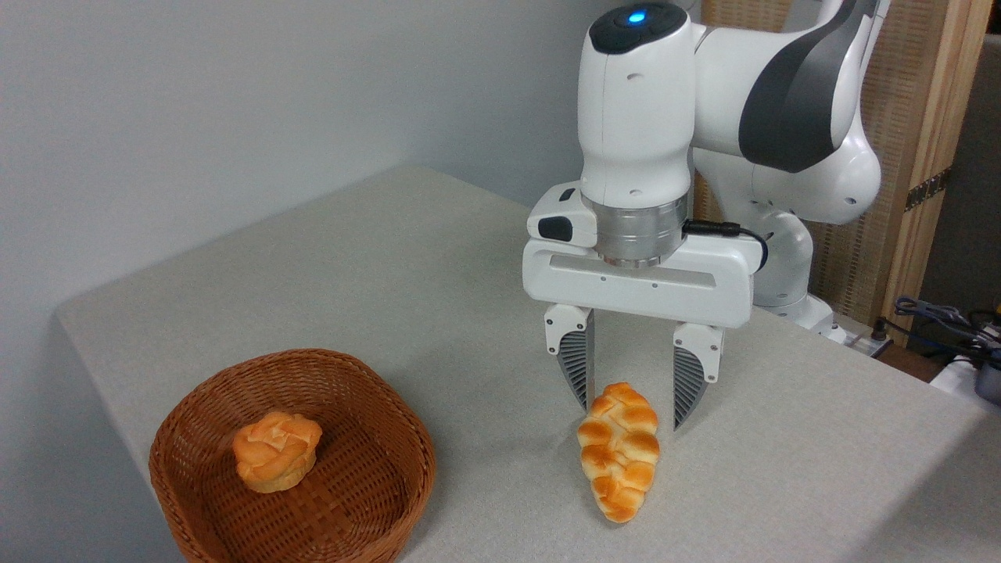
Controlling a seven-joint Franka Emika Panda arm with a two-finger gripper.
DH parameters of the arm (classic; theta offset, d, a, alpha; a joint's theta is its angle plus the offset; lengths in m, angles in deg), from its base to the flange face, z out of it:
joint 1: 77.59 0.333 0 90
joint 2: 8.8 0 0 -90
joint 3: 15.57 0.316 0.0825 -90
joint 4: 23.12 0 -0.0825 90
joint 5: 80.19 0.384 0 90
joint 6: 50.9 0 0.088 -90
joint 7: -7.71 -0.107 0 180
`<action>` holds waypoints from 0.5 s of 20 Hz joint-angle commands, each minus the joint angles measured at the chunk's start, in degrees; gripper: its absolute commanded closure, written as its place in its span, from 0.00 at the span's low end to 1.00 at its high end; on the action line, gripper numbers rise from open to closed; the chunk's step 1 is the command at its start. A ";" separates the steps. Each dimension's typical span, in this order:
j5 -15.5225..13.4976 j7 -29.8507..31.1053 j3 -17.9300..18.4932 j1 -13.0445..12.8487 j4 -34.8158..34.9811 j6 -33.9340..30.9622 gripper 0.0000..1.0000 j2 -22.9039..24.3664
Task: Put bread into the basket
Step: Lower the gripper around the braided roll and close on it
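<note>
Two fingers spread wide, straddling far end of braided loaf lower centre. Pre-grasp step. Next: lower, close, carry to wicker basket lower left.

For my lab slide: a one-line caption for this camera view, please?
Open gripper straddling the far end of the braided bread on the table; basket holds a round bun.

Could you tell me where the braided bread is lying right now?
The bread lies on the table, right of the basket, its far end between the open end effector's fingers.
</note>
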 commanded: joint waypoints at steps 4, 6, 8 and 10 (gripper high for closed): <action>1.15 1.13 0.85 -1.28 1.80 2.63 0.00 0.44; 1.07 1.22 0.94 -1.28 1.89 3.33 0.00 0.44; 1.07 1.22 0.85 -1.28 1.98 3.50 0.00 0.44; 1.07 1.22 0.94 -1.37 2.15 3.68 0.00 0.36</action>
